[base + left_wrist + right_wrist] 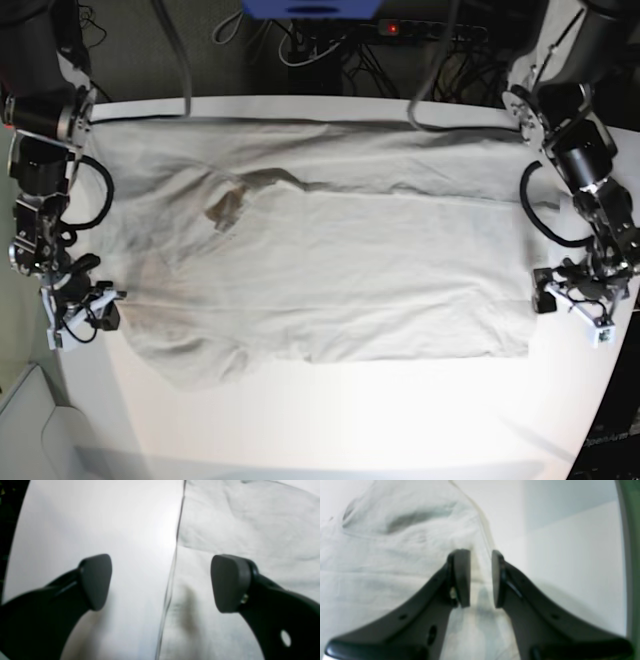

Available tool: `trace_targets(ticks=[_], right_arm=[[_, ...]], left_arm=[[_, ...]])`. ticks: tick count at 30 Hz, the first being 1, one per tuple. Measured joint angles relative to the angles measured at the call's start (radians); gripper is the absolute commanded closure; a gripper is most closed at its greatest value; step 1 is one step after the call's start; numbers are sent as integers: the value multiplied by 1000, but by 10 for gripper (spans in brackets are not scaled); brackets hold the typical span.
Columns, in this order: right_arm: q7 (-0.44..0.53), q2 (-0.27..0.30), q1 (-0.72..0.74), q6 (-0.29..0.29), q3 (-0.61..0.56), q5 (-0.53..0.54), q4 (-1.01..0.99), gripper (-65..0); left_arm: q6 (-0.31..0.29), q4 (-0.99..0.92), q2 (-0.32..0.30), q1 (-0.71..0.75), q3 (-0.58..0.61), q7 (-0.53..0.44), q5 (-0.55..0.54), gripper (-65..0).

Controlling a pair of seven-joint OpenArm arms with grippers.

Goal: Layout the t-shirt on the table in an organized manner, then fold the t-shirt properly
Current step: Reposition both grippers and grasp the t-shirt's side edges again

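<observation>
The t-shirt [330,280] lies spread flat on the table [330,420], collar [235,195] toward the left arm's side and hem toward the right arm's side. The cloth is mostly smooth, with soft wrinkles near the collar and a rumpled sleeve at its near corner.

Left gripper [161,582] sits at the shirt's collar-side edge, jaws spread wide and released, holding nothing. One pad [96,581] is over bare table, the other [230,582] over cloth, with the shirt's edge running between them.

Right gripper [481,578] sits at the shirt's hem edge, jaws parted by a narrow gap. Cloth edge lies under the gap; no fabric is visibly pinched, so it reads as let go.
</observation>
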Motion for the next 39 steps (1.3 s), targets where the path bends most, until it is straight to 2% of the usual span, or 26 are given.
trace_targets(ticks=[7,12,18,32,33,35,39], right_arm=[[3,0,-5,0,0,0,1,-163],[3,8,-32,0,0,0,1,-163],[14,8,-51,0,0,3,0,-163],[10,8,-62,0,0,0,0,-163],[10,8,-62,0,0,0,0,-163],[10,8,-62,0,0,0,0,-163],[9,7,-75,0,0,1,0,-163]], left_arm=[[1,-211,2,-32,3,-127,3,-609],[1,-307,2,-72,5,-180,7,-609],[3,-372,-3,-92,5,-247,6,-609],[3,-447,-11,-103,5,-328,-15,-606],[3,-448,-12,-104,5,-328,-14,-595],[3,-448,-12,-103,5,-328,-12,-528],[3,-449,-13,-95,5,-326,-11,-285]])
